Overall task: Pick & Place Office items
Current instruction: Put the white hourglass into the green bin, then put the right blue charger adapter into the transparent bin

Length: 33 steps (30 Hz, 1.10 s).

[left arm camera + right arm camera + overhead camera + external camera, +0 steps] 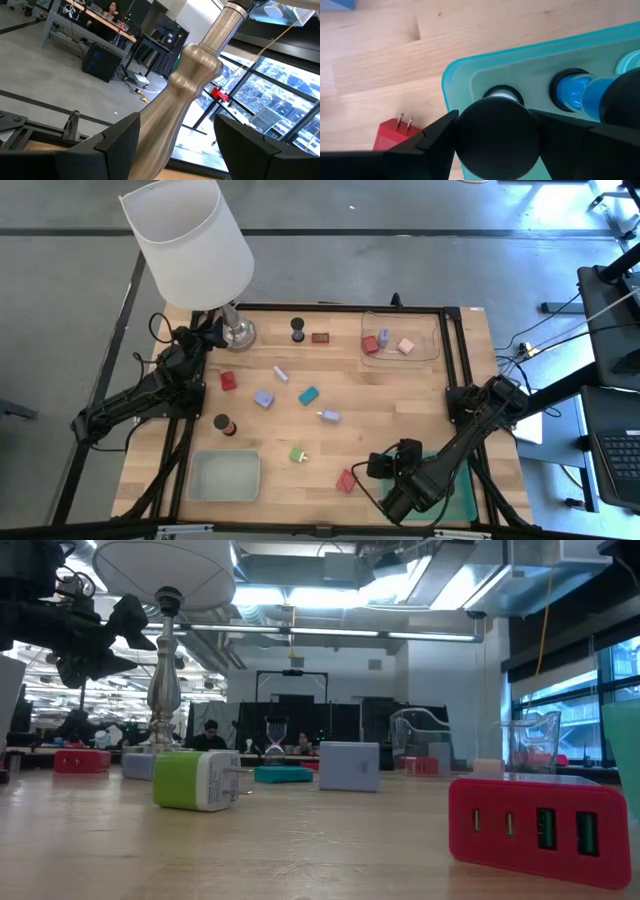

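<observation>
My right gripper [494, 119] is shut on a dark cylinder [497, 137] over the far left corner of the teal-green tray [460, 75]; the high view shows this gripper [385, 468] at the table's near right. In that tray stands a blue hourglass with black ends. A red charger block [346, 480] lies beside the tray. More small items lie mid-table, among them a green block [298, 454] and a teal block [308, 395]. My left gripper [177, 120] is open with its fingers either side of the lamp's metal stem [190, 80]. My right gripper pinches the dark cylinder by its round sides [465, 135] between the two fingers. The fingers come steeply from above, and the cylinder's round black end faces up along them. The cylinder hangs over the tray's corner; the cylinder itself hides its lower end.
The white-shaded lamp [190, 240] stands at the far left. A clear tray [432, 340] at the far right holds red, lilac and pink blocks. A grey tray [224, 475] sits near left. Two dark cylinders [298, 330] [222, 424] stand on the wood.
</observation>
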### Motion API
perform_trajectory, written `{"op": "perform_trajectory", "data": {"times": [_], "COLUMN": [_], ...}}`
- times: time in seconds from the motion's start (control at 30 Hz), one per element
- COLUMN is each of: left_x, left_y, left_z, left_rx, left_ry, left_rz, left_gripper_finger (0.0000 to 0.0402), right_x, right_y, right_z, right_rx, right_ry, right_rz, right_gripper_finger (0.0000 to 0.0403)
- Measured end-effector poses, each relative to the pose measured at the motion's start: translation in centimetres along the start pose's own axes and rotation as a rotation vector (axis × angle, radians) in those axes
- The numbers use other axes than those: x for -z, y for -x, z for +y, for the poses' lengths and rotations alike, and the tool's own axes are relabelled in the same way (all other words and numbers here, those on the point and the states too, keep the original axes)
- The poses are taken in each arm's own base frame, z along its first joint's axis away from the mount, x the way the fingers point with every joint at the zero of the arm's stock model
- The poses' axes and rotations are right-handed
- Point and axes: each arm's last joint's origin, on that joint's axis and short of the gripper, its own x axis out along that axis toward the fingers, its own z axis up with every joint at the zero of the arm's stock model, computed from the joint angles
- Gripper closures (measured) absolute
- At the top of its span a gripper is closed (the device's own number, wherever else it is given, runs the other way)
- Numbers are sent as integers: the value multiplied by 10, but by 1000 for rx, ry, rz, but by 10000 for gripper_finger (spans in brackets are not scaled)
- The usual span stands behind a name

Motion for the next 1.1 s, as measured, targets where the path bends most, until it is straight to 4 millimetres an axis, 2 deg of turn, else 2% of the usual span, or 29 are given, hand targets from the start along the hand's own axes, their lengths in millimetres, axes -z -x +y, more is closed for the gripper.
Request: {"op": "perform_trajectory", "data": {"times": [0.3,0.67,0.83,1.1], "left_x": [0,0,0,0], "left_y": [0,0,0,0], "left_z": [0,0,0,0], "left_rx": [0,0,0,0], "left_ry": [0,0,0,0], "left_rz": [0,0,0,0], "left_gripper_finger": [151,151,151,151], "right_x": [0,0,-11,-37], "right_y": [0,2,20,55], "right_z": [0,-1,-3,-8], "right_rx": [6,23,9,-57], "right_ry": [4,27,17,31], "right_rz": [7,27,71,146], "right_gripper_finger": [157,51,8,22]}}
